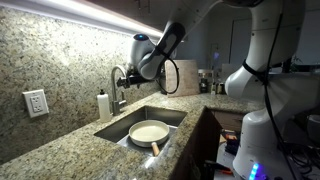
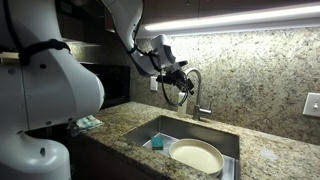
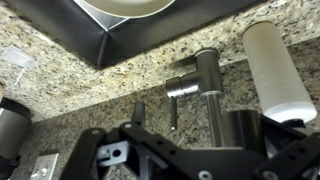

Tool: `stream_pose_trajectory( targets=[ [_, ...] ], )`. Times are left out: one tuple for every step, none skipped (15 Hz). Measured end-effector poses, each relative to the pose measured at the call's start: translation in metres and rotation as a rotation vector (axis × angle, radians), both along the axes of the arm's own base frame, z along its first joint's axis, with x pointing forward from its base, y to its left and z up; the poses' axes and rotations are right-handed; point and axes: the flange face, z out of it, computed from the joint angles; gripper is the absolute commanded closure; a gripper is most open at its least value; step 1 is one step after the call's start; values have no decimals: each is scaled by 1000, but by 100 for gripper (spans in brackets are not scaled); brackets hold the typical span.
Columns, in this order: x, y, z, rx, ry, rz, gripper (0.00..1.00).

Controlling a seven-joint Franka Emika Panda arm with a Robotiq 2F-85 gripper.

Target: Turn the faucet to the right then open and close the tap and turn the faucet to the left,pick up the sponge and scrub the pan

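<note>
So the gripper [image 2: 178, 82] is up at the arched top of the faucet [image 2: 202, 108], right behind the sink [image 2: 165, 125]. The jaws are spread wide with nothing pinched in them. In the wrist view the faucet's metal stem and its little side lever [image 3: 185, 88] sit just above the dark jaws at the bottom edge, lined up with the gap. I honestly can't tell if anything is touching the metal.

The pan [image 2: 195, 157] lies flat in the sink basin, and its tan handle points toward the front edge in an exterior view [image 1: 150, 133]. The sponge [image 2: 157, 143] is down in the basin too, just beside the pan on the side nearer the robot's base.

A white bottle [image 1: 104, 105] stands upright on the granite surface [image 1: 60, 145] just beside the faucet, and it's clearly shorter than the spout. There's a wall outlet [image 1: 36, 102] further along the backsplash, well apart from the sink.
</note>
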Motion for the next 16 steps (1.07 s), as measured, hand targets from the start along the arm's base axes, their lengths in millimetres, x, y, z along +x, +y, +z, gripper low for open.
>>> stream_pose_trajectory(
  targets=[
    [-2, -6, 1, 2, -1, -10, 0],
    [-4, -10, 2, 5, -8, -16, 0],
    [-5, -14, 5, 8, -19, -20, 0],
    [-5, -18, 9, 9, -34, -22, 0],
    [-6, -21, 14, 11, -49, -24, 0],
    [-6, -24, 18, 11, -63, -26, 0],
    [-6, -28, 23, 13, -77, -29, 0],
    [-7, -31, 26, 13, -89, -32, 0],
    [-8, -34, 30, 14, -100, -36, 0],
    [-8, -37, 33, 15, -107, -41, 0],
    [-9, -40, 35, 17, -112, -45, 0],
    [-10, -42, 36, 20, -116, -48, 0],
    [-11, -43, 37, 24, -120, -48, 0],
    [-12, -43, 38, 31, -129, -47, 0],
    [-13, -43, 40, 43, -147, -44, 0],
    [-15, -44, 42, 65, -176, -40, 0]
  ],
)
